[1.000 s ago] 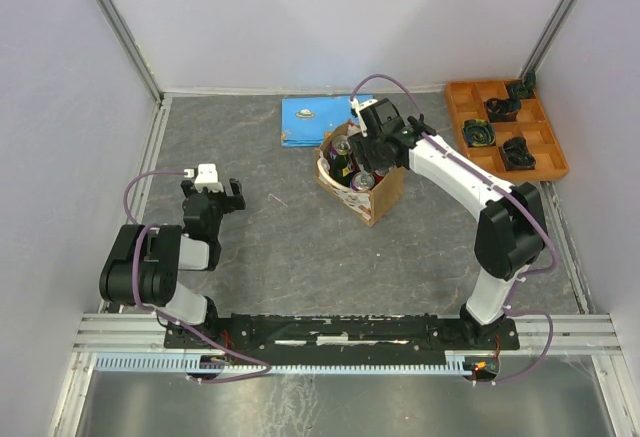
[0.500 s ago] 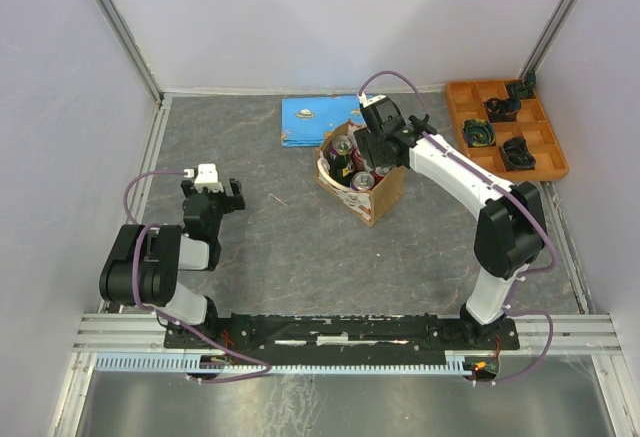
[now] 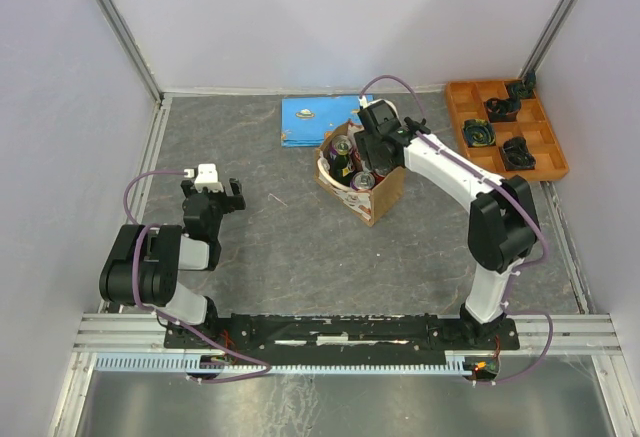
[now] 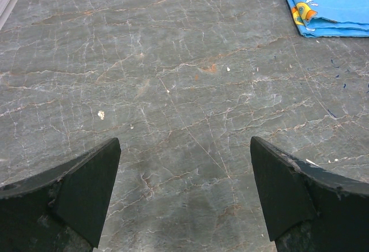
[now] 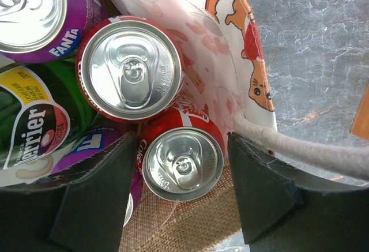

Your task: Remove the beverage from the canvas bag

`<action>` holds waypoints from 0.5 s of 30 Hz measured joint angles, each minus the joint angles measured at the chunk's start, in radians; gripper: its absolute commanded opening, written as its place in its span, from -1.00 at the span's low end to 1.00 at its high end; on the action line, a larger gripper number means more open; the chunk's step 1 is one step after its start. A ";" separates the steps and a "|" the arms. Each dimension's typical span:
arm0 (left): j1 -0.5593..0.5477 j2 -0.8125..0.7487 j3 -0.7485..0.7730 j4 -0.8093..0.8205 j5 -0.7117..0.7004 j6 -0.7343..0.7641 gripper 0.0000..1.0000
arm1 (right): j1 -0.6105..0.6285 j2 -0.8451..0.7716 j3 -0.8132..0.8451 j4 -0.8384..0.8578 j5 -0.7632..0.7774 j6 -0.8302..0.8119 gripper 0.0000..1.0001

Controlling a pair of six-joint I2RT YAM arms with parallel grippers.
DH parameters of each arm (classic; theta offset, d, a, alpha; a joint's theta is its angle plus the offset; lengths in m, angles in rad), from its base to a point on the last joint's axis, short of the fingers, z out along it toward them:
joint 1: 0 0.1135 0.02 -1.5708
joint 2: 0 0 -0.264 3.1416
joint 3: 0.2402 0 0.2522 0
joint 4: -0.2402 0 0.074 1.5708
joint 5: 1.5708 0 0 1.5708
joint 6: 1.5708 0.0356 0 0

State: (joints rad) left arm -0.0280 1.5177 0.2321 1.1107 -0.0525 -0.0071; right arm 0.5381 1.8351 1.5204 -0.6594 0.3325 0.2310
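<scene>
The tan canvas bag (image 3: 380, 195) stands mid-table with several drink cans inside. In the right wrist view I look straight down into it: a red Coke can (image 5: 183, 162) sits between my open right gripper's (image 5: 183, 190) fingers, with a small gap on each side. Another red can (image 5: 130, 70), a purple Fanta can (image 5: 34, 10) and a green Perrier can (image 5: 34, 125) stand beside it. A cream handle (image 5: 311, 154) crosses the right finger. In the top view the right gripper (image 3: 368, 147) reaches into the bag. My left gripper (image 4: 184, 171) is open and empty over bare table, far left (image 3: 212, 189).
A flat blue cloth (image 3: 312, 120) lies just behind the bag and shows in the left wrist view (image 4: 328, 4). An orange compartment tray (image 3: 505, 127) with dark parts stands at the back right. White walls enclose the grey table (image 3: 270, 237).
My right gripper has moved slightly left and down into the bag mouth. The left arm has not moved.
</scene>
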 measured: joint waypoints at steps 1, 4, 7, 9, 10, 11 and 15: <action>0.000 0.000 0.000 0.000 0.000 0.000 0.99 | -0.002 0.002 0.000 0.000 -0.003 0.007 0.44; 0.000 0.000 0.000 0.000 0.000 0.000 0.99 | -0.006 0.008 -0.001 -0.001 -0.016 0.026 0.45; 0.000 0.000 0.000 0.000 0.000 0.000 0.99 | -0.009 0.010 -0.011 0.002 -0.021 0.043 0.46; 0.000 0.000 0.000 0.000 0.000 0.000 0.99 | -0.010 0.009 -0.020 0.013 -0.020 0.053 0.47; 0.000 0.000 0.000 0.000 0.000 0.000 0.99 | -0.011 0.008 -0.026 0.019 -0.019 0.057 0.48; 0.000 0.000 0.000 0.000 0.000 0.000 0.98 | -0.011 0.005 -0.032 0.023 -0.018 0.060 0.48; 0.000 0.000 0.000 0.000 0.000 0.000 0.99 | -0.011 -0.003 -0.052 0.042 -0.017 0.067 0.48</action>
State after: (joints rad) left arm -0.0280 1.5177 0.2321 1.1103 -0.0525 -0.0071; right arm 0.5274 1.8317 1.4685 -0.6178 0.3153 0.2977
